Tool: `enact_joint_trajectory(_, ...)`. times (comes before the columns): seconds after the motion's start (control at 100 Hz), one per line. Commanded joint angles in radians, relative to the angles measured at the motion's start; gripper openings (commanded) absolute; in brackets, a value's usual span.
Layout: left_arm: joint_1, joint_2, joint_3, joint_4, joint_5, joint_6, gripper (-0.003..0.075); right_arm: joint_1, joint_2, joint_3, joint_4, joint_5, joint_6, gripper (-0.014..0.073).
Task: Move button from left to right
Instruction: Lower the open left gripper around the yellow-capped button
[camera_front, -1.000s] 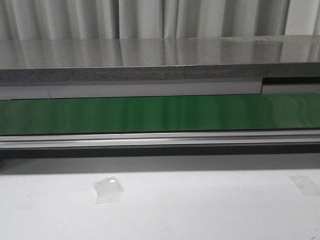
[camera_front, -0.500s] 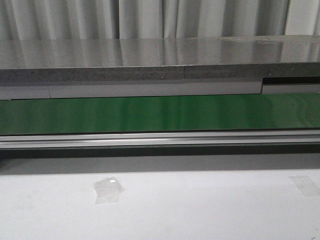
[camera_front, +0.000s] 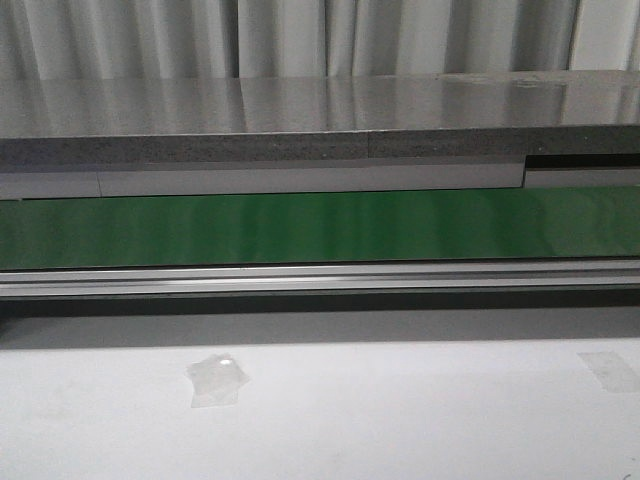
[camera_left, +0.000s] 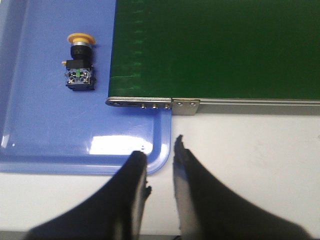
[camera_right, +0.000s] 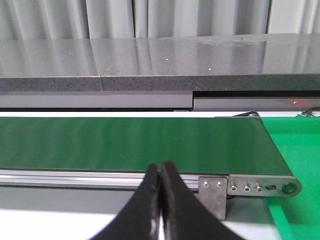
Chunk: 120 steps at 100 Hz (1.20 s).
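The button (camera_left: 79, 62), with a yellow cap and a black body, lies on its side in a blue tray (camera_left: 35, 135) beside the end of the green conveyor belt (camera_left: 215, 50). It shows only in the left wrist view. My left gripper (camera_left: 157, 150) is open and empty, over the tray's near corner and the white table, well apart from the button. My right gripper (camera_right: 161, 167) is shut with nothing between its fingers, in front of the belt's (camera_right: 130, 142) metal rail near its right end. Neither gripper shows in the front view.
The green belt (camera_front: 320, 228) runs across the front view with a metal rail (camera_front: 320, 278) before it and a grey shelf (camera_front: 320, 145) behind. Tape patches (camera_front: 215, 380) lie on the white table. A green surface (camera_right: 295, 145) lies past the belt's right end bracket (camera_right: 250, 187).
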Motion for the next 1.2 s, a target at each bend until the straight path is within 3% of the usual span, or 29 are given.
enact_joint_trajectory(0.0,0.0,-0.011,-0.037,-0.002,-0.053,0.013,0.0392,0.0,-0.018,-0.016,-0.013,-0.081,-0.003,-0.0068)
enact_joint_trajectory(0.07,0.0,-0.011,-0.037,-0.002,-0.055,0.013,0.058,0.0,-0.018,-0.016,-0.013,-0.081,-0.003,-0.0068)
enact_joint_trajectory(0.12,0.0,-0.011,-0.037,-0.002,-0.057,0.013,0.0671,0.0,-0.018,-0.016,-0.013,-0.081,-0.003,-0.0068)
enact_joint_trajectory(0.17,0.0,-0.011,-0.037,-0.002,-0.053,0.013,0.0713,0.0,-0.018,-0.016,-0.013,-0.081,-0.003,-0.0068)
enact_joint_trajectory(0.62,0.015,-0.009,-0.047,0.05,-0.114,-0.008,0.0658,0.0,-0.018,-0.016,-0.013,-0.081,-0.003,-0.0068)
enact_joint_trajectory(0.98,0.213,0.206,-0.216,0.043,-0.164,0.001,0.0658,0.0,-0.018,-0.016,-0.013,-0.081,-0.003,-0.0068)
enact_joint_trajectory(1.19,0.275,0.404,-0.317,0.041,-0.211,0.01,0.0658,0.0,-0.018,-0.016,-0.013,-0.081,-0.003,-0.0068)
